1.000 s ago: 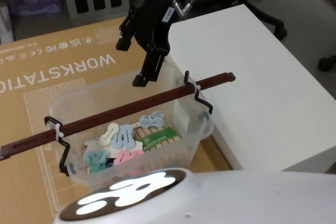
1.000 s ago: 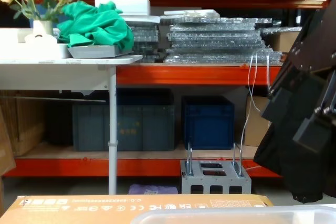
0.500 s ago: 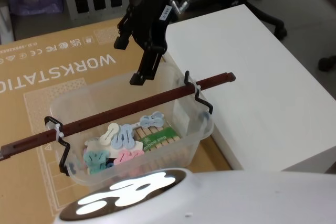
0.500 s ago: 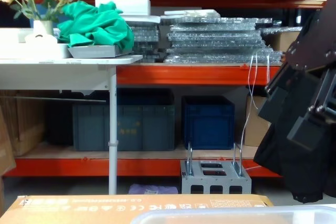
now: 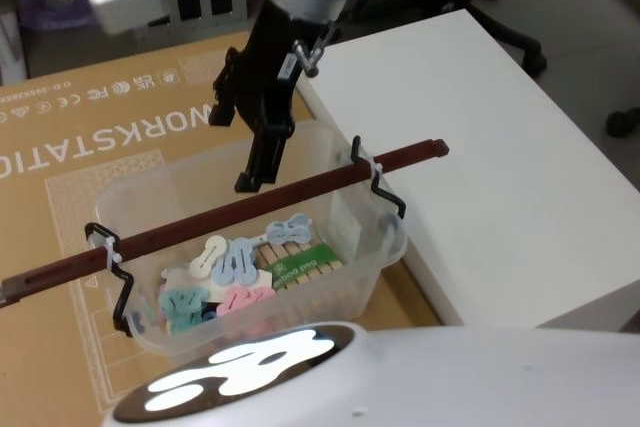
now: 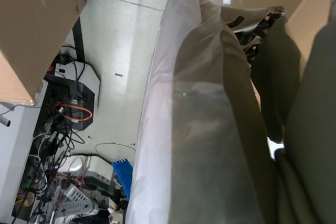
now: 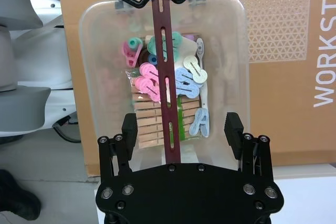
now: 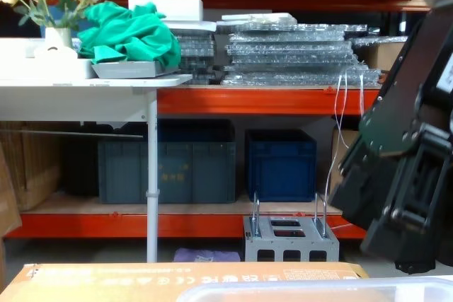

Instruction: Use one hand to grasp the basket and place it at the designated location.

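The basket [image 5: 372, 265] is a translucent tub holding pink, blue and green clips and wooden pegs. It sits on a cardboard box. Its reddish-brown bar handle [image 5: 250, 208] stands raised on black pivots. My right gripper [image 5: 234, 143] hangs open just above the middle of the bar, tilted, without touching it. In the right wrist view the gripper [image 7: 181, 129] has one finger on each side of the handle [image 7: 165, 72], with the basket [image 7: 239, 51] beneath. In the chest view the right gripper [image 8: 386, 206] looms large at the right, over the basket's rim [image 8: 318, 289].
The box [image 5: 100, 137] marked WORKSTATION lies under the basket. A white table [image 5: 480, 147] adjoins it on the right. Behind stand orange shelves with dark blue crates [image 8: 279, 164] and a side table with flowers [image 8: 49, 68]. An office chair base [image 5: 520, 42] is at the far right.
My right gripper has shifted left along the basket and dropped closer to the handle. More of the arm's wrist has come into the head view. The basket has not moved.
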Available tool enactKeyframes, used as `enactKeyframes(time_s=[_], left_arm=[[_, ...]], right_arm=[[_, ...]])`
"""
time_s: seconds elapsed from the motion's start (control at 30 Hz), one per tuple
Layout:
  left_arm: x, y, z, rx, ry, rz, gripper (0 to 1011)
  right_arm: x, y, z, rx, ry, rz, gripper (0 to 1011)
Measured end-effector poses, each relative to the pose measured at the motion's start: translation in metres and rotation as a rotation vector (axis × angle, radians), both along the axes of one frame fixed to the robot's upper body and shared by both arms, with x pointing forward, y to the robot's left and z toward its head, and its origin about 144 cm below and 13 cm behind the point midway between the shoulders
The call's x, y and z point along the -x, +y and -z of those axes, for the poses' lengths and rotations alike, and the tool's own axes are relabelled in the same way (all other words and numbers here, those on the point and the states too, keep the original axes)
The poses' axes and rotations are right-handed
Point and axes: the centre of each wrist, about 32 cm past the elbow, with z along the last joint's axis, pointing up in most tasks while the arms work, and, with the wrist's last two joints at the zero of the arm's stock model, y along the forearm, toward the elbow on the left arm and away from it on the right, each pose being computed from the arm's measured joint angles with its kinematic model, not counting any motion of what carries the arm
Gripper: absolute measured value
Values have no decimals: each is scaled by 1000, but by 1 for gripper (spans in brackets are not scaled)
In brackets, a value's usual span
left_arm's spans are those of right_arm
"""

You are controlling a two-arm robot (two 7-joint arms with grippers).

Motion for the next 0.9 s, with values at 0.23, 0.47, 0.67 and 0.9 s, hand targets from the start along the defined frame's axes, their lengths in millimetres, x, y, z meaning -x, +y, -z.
enactKeyframes(time_s=[0.23, 0.47, 0.67, 0.9], left_arm=[[0, 0, 0, 0, 0, 0, 0], [0, 0, 0, 0, 0, 0, 0], [0, 0, 0, 0, 0, 0, 0], [0, 0, 0, 0, 0, 0, 0]], right_arm=[[-3, 20, 24, 66, 13, 6, 1000], [-3, 34, 44, 127, 18, 6, 1000], [-1, 42, 58, 166, 16, 2, 1000], [-1, 50, 76, 209, 14, 8, 1000]])
